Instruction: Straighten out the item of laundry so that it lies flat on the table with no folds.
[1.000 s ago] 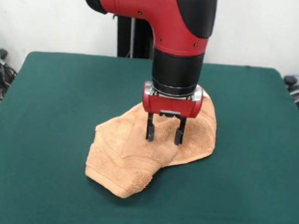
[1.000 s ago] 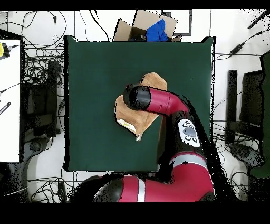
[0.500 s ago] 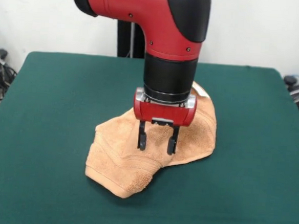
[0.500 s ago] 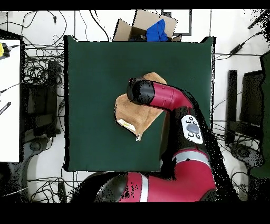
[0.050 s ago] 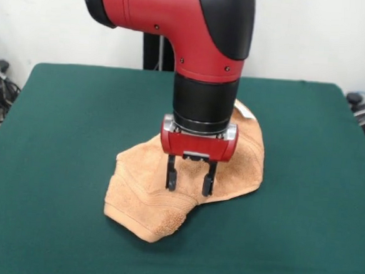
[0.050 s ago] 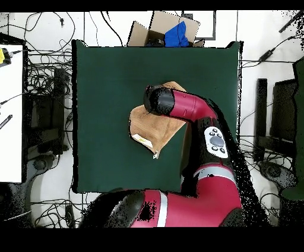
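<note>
Where the arm comes down over the table (image 5: 57, 141), the gripper (image 5: 190, 183) hangs directly above the crumpled towel (image 5: 147, 200), its two black fingers (image 5: 171, 177) parted with nothing between them. Whether the fingertips touch the terry surface cannot be told. The towel sits near the middle of the green table, bunched and folded over itself, one thick rolled edge toward the front and a border band showing across the fold. In the overhead view the arm's wrist covers part of the towel (image 6: 148, 126); a white tag (image 6: 142, 139) shows at one edge.
</note>
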### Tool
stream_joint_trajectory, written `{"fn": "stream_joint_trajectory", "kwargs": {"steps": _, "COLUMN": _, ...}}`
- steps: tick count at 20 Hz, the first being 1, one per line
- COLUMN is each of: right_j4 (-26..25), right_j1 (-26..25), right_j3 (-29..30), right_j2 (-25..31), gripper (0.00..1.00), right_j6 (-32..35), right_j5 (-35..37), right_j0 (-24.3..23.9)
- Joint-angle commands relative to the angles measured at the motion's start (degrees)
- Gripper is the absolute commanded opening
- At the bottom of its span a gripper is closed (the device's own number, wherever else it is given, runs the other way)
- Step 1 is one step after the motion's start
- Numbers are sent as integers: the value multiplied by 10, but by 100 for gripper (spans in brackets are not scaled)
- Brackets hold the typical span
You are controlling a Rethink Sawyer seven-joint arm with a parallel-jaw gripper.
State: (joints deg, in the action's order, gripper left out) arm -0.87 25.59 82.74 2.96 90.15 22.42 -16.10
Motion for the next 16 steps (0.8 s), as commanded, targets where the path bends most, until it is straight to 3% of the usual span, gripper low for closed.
{"fn": "stream_joint_trajectory", "kwargs": {"steps": 1, "right_j4": -14, "right_j1": -24, "right_j3": -2, "right_j2": 11, "gripper": 100, "right_j6": 52, "right_j5": 41, "right_j0": 6}}
{"fn": "stream_joint_trajectory", "kwargs": {"steps": 16, "right_j4": -25, "right_j1": -58, "right_j3": -11, "right_j2": 4, "gripper": 100, "right_j6": 58, "right_j5": -7, "right_j0": 7}}
